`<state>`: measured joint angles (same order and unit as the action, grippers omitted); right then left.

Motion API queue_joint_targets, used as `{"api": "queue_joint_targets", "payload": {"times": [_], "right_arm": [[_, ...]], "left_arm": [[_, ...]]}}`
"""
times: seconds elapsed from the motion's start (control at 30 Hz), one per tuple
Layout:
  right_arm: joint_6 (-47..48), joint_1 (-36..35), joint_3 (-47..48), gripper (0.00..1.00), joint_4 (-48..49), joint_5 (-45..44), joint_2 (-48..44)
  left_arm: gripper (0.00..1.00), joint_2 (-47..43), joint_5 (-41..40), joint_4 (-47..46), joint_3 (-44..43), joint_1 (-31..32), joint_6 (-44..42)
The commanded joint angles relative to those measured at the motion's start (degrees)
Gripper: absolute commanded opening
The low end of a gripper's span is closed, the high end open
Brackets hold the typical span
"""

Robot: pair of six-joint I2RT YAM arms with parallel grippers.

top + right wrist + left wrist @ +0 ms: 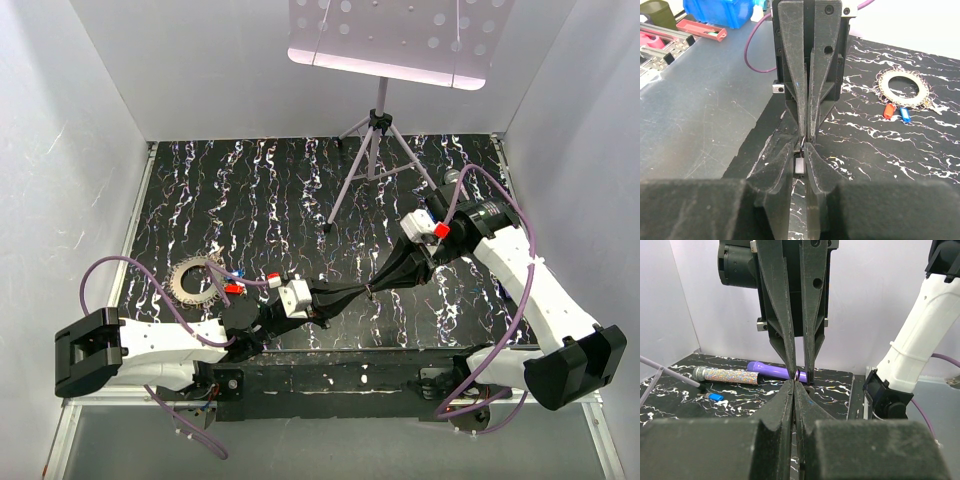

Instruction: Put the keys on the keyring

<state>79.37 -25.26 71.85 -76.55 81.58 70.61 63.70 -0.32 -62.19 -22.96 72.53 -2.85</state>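
Observation:
The keyring [192, 281], a toothed grey circle, lies flat on the black marbled table at the left. It also shows in the right wrist view [902, 89]. Keys lie at its edge: a red-headed key [888, 110], a blue-headed key [905, 115] and a plain silver key [934, 106]. My left gripper [362, 292] and right gripper [373, 288] meet tip to tip near the table's front middle. Both are shut on a small thin ring [799, 375], and a small grey tab [800, 165] hangs under the ring. In the left wrist view my left gripper [794, 384] has its jaws pressed together.
A tripod stand [372, 150] with a perforated tray stands at the back middle. A glittery microphone [727, 375], a purple torch [767, 369] and a small blue piece [716, 397] lie at the back right. The table's front edge [330, 345] is just below the grippers.

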Motion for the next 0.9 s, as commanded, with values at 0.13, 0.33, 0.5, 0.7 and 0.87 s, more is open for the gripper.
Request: {"api": "queue_joint_targets", "payload": {"times": [0.13,0.33,0.5,0.7,0.87], "right_arm": [[-2.2,-0.4,2.3,0.1,-10.8,0.5,-0.5],[-9.4,-0.3,1.7,0.01,-5.6,-1.4,-0.7],[-23.4,1.9,-2.0,0.01,4.4,-9.0,-3.4],[-38.1,8.1,-10.0,0.01,14.1,-28.7,-10.3],[-37.8,17.8,-15.1,0.01,10.5,-41.0,-12.8]], "left_arm": [[0.0,-0.5,0.0,-1.8,-0.5,0.2,0.2],[0.0,-0.6,0.0,-2.0,-0.1,0.2,0.7],[0.42,-8.1,-2.1,9.9,0.5,0.2,0.5],[0.79,-22.7,-10.4,41.6,-2.6,-0.1,1.9],[0.86,-26.0,-16.2,58.4,-6.3,-0.2,4.3]]}}
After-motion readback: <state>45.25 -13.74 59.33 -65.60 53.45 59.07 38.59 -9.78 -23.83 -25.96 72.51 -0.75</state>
